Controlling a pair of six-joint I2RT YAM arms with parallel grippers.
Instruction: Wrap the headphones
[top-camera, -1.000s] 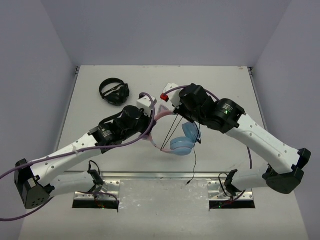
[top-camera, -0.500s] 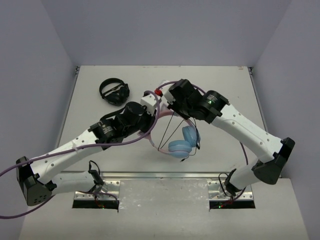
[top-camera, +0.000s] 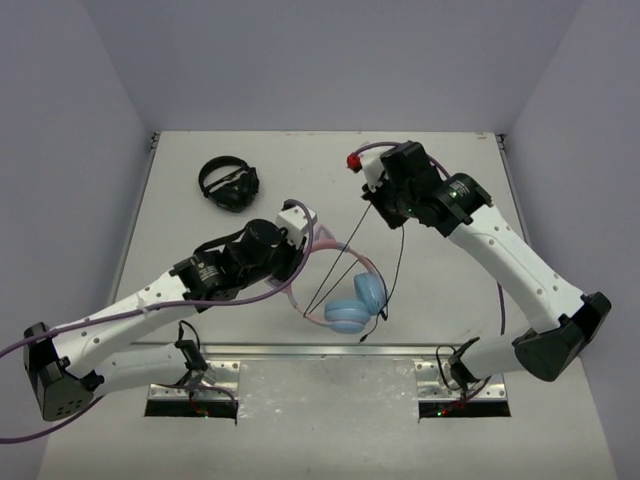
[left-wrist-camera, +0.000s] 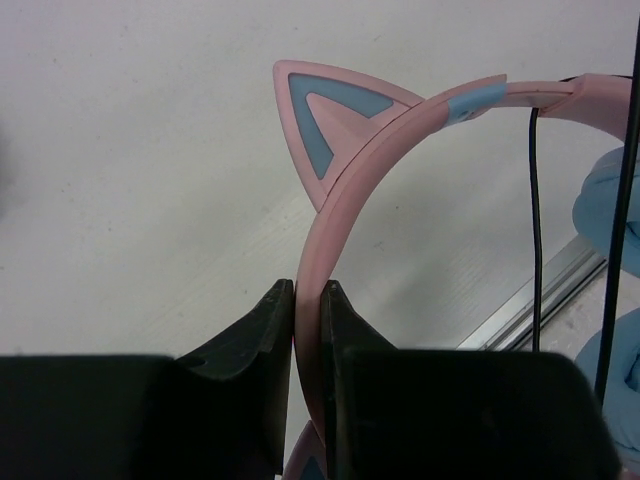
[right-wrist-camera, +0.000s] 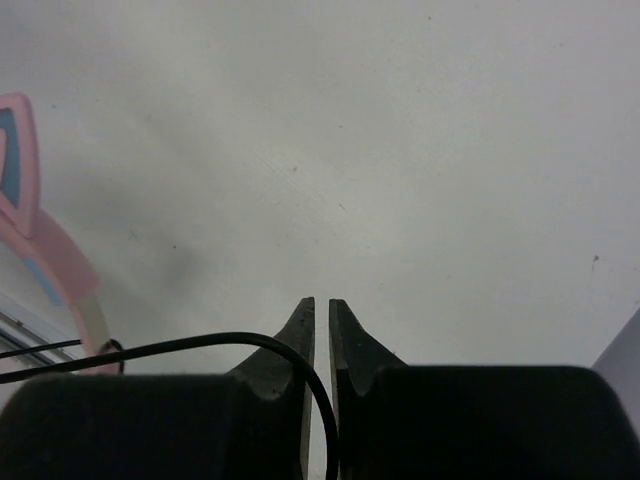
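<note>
The headphones (top-camera: 355, 303) have a pink cat-ear headband (left-wrist-camera: 400, 130) and light blue ear cups. My left gripper (top-camera: 300, 262) holds them near the middle of the table. In the left wrist view this gripper (left-wrist-camera: 307, 290) is shut on the headband just below a cat ear. The thin black cable (top-camera: 340, 255) runs taut from the headphones up to my right gripper (top-camera: 375, 195) at the back right. In the right wrist view the cable (right-wrist-camera: 200, 343) curves over the left finger into the narrow gap of the right gripper (right-wrist-camera: 321, 305), which is shut on it.
All-black headphones (top-camera: 228, 185) lie at the back left of the table. A metal rail (top-camera: 320, 350) runs along the near edge, just below the ear cups. The cable's loose end (top-camera: 365, 338) hangs near that rail. Grey walls stand on three sides.
My right gripper has moved right and back from the headband, drawing the cable out in taut lines. My left gripper and the headphones have shifted a little toward the near edge.
</note>
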